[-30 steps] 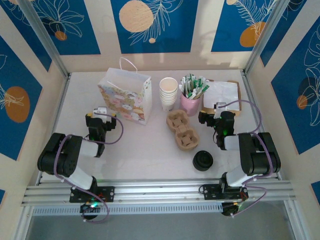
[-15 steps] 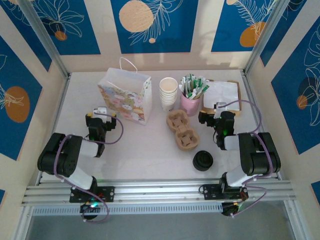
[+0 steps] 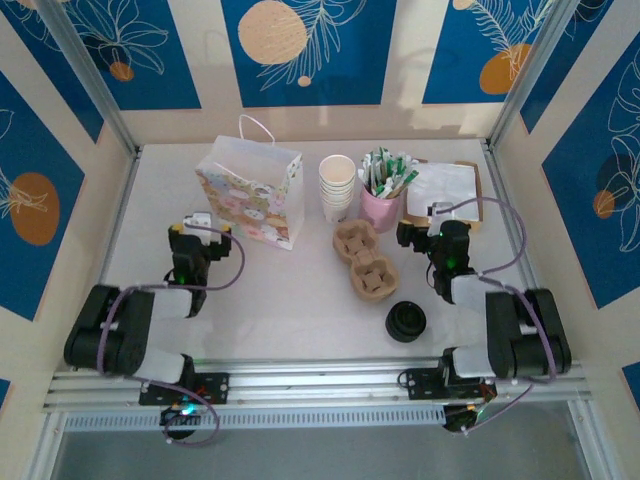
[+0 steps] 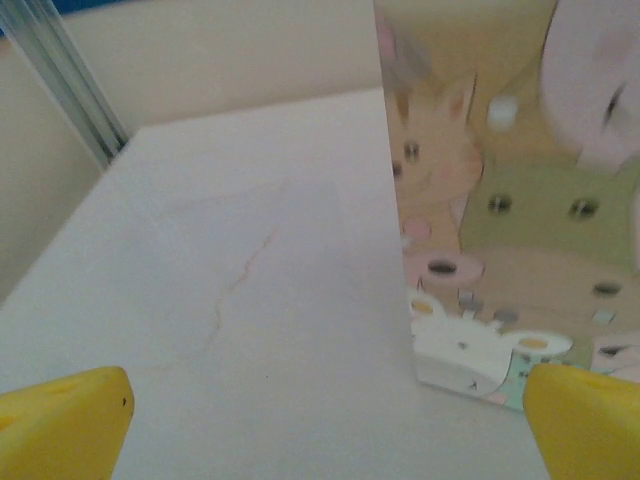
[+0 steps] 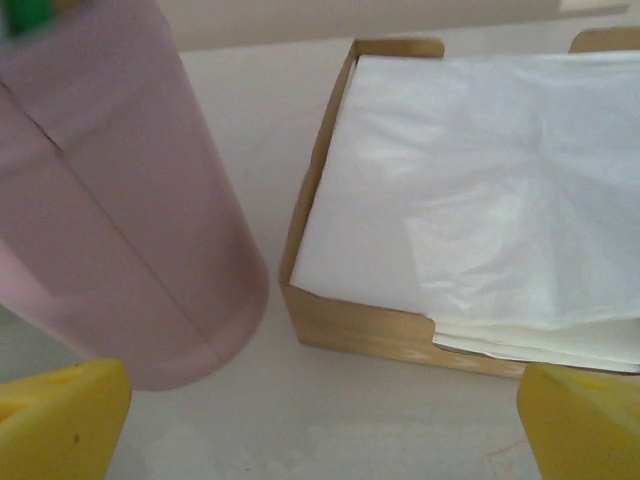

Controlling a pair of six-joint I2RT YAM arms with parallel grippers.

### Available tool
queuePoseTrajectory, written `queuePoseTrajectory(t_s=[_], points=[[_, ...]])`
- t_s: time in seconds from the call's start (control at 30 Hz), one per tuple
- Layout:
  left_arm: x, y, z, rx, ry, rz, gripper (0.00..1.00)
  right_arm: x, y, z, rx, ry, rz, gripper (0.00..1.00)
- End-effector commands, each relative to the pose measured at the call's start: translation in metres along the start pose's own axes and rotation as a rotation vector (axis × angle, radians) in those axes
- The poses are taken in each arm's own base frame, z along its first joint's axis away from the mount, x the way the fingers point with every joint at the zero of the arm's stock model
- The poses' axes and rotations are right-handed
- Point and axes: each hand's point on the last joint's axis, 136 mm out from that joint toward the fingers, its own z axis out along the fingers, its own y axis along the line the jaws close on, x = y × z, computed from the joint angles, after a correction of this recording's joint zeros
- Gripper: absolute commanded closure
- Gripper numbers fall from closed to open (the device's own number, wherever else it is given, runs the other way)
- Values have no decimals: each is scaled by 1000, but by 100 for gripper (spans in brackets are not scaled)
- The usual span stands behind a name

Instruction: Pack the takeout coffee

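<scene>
The stack of white paper cups [image 3: 337,184] stands far centre, just right of the animal-print paper bag [image 3: 250,195]. Light and crushable, it likely wants a gentle rim pinch. The left gripper [image 4: 320,425] and right gripper [image 5: 320,425] have fingers spread, empty.

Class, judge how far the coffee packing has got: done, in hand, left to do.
Done: nothing shows as packed. In hand: nothing, both arms' jaws stand open, empty. Left: cup stack, carrier tray and black lid sit outside the gift bag.
</scene>
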Motion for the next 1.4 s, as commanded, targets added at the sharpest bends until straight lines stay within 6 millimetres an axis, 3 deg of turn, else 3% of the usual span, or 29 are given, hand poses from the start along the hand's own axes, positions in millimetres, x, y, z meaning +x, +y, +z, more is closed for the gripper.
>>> queuePoseTrajectory(t_s=[0.0, 0.1, 0.2, 0.33, 0.4, 0.57, 0.7, 0.87, 0.97, 1.13, 1.23, 1.37], points=[[-11, 9, -15, -14, 31, -52, 0, -10, -23, -19, 156, 56, 74, 1], [-18, 23, -33, -63, 78, -139, 0, -13, -35, -42, 222, 104, 138, 1], [-23, 40, -56, -136, 72, -336, 0, -10, -49, -71, 327, 156, 323, 1], [-17, 39, -89, -94, 122, -548, 0, -9, -52, -103, 362, 189, 541, 1], [-18, 41, -105, -84, 98, -678, 0, -24, -39, -114, 265, 178, 561, 1], [-66, 2, -141, 276, -31, -776, 3, -66, -1, -144, 45, 145, 550, 0], [-89, -23, -160, 424, 116, -762, 9, -106, 37, -170, -178, 91, 509, 0], [-88, -70, -167, 633, 408, -709, 9, -147, 74, -193, -387, 50, 410, 0], [-93, -89, -176, 752, 471, -625, 9, -160, 90, -196, -445, 55, 360, 3], [-73, -95, -171, 762, 472, -555, 8, -181, 125, -191, -514, 43, 238, 6], [-53, -85, -163, 659, 512, -590, 8, -193, 154, -190, -528, 27, 100, 6], [-51, -82, -166, 641, 509, -595, 7, -198, 197, -181, -563, 13, -104, 6]])
